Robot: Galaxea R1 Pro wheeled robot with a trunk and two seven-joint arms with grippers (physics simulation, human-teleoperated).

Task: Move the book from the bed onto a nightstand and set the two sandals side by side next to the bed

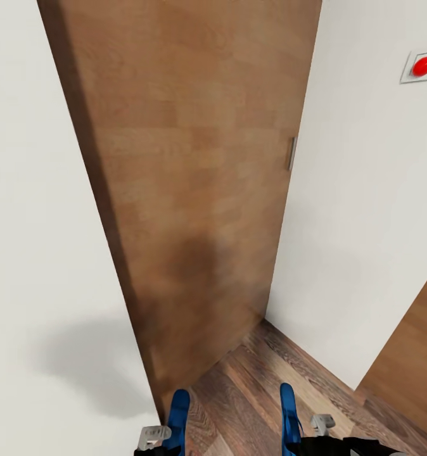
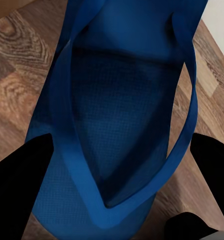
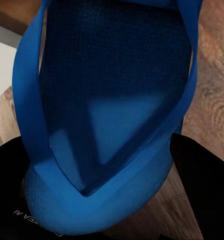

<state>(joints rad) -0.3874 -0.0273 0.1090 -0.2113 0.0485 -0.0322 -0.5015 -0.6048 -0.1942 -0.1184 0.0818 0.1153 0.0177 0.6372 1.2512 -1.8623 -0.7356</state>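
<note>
Two bright blue flip-flop sandals are carried edge-up above the dark wood-plank floor (image 1: 251, 386), one (image 1: 178, 415) clamped in the left gripper (image 1: 161, 437), the other (image 1: 289, 418) in the right gripper (image 1: 312, 434). Ahead stands a brown wooden door (image 1: 188, 177) between white walls (image 1: 42, 221), one bearing a red button (image 1: 422, 66).

Door (image 1: 194, 190) ahead between two walls; sandals (image 1: 178, 415) low, either side.

L fingers (image 2: 22, 190) clamped, R fingers (image 3: 196, 185) prob clamped
</note>
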